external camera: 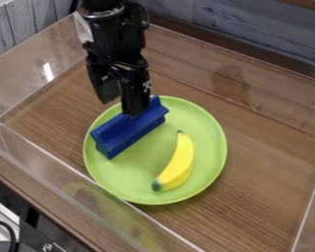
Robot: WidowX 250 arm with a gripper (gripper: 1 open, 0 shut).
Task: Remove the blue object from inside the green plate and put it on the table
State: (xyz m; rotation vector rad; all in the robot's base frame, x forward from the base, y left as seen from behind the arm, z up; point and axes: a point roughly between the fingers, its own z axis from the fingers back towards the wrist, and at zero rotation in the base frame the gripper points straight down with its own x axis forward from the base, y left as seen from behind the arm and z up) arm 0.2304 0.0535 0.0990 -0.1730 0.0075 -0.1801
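The pincer (119,105) is opened wide, its fingers pointed downward over the upper left part of the green plate (200,111). Whether the blue block (129,128) is touched by it cannot be told. The block is seen inside the plate, left of its middle, laid on a slant from lower left to upper right, its upper end partly hidden by the pincer. To its right, inside the same plate, a yellow banana (177,161) is seen, apart from the block. The plate is supported by the brown wooden surface (259,148), near the centre of the frame. Along the lower left, the surface is bordered by a clear wall (75,182).
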